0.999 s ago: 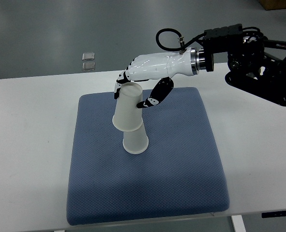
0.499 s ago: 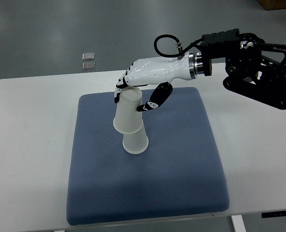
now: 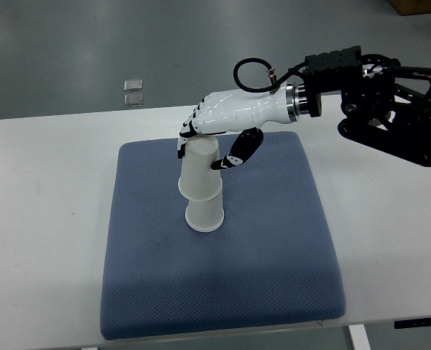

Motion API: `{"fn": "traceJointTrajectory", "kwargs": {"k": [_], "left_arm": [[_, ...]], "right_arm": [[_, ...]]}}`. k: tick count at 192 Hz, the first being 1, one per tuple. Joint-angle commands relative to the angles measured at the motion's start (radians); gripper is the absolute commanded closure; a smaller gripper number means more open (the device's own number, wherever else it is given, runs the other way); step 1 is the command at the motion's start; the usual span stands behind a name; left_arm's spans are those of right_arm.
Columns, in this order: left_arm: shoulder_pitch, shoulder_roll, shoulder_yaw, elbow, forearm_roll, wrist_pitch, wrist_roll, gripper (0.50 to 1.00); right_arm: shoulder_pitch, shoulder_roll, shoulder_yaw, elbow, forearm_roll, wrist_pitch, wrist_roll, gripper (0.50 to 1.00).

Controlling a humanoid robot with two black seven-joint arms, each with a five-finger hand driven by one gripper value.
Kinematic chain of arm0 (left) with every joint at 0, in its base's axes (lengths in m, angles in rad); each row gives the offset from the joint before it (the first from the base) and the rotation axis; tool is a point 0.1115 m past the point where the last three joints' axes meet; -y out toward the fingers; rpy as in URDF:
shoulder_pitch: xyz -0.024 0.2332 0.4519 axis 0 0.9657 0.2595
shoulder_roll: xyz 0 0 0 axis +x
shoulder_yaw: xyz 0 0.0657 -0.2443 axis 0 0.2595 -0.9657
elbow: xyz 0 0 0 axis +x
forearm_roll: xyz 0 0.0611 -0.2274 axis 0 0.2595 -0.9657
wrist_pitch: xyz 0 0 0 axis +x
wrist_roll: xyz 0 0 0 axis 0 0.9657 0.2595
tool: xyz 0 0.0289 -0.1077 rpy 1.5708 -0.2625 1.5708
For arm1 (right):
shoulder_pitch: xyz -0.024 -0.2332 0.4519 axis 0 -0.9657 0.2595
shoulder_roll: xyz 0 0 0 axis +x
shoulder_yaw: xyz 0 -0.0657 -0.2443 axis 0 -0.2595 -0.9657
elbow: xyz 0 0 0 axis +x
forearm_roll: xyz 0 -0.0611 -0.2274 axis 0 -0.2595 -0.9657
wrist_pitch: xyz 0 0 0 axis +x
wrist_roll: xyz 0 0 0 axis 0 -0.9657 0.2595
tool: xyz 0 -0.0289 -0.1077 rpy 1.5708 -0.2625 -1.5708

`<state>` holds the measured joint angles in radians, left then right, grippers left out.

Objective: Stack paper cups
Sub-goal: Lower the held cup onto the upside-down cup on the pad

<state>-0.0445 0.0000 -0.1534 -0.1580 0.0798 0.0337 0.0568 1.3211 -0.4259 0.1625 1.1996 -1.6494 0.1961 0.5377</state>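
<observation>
Two white paper cups stand upside down on the blue pad (image 3: 259, 255). The lower cup (image 3: 204, 215) rests on the pad. The upper cup (image 3: 199, 171) sits over it, nearly upright. My right hand (image 3: 204, 146) comes in from the right, white with black fingertips. Its fingers (image 3: 188, 135) curl around the upper cup's top end and the thumb (image 3: 237, 153) presses against the cup's right side. The left arm does not show.
The pad lies on a white table (image 3: 40, 219). Two small grey squares (image 3: 133, 91) lie on the floor beyond the table's far edge. My black forearm (image 3: 390, 109) hangs over the table's right rear part.
The upper cup has tipped from a left lean to nearly upright and slid further down over the lower cup. My right hand has shifted slightly right and down with it.
</observation>
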Motion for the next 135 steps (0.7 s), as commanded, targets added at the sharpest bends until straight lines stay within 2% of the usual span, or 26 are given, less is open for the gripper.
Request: {"fn": "traceJointTrajectory", "kwargs": {"k": [1, 135], "left_arm": [[0.0, 0.0, 0.0, 0.0, 0.0, 0.0, 0.0, 0.5], [0.0, 0.0, 0.0, 0.0, 0.0, 0.0, 0.0, 0.5]], "right_arm": [[0.013, -0.004, 0.002, 0.0, 0.008, 0.005, 0.001, 0.832], [0.004, -0.013, -0.018, 0.023, 0.0, 0.002, -0.004, 0.83]]}}
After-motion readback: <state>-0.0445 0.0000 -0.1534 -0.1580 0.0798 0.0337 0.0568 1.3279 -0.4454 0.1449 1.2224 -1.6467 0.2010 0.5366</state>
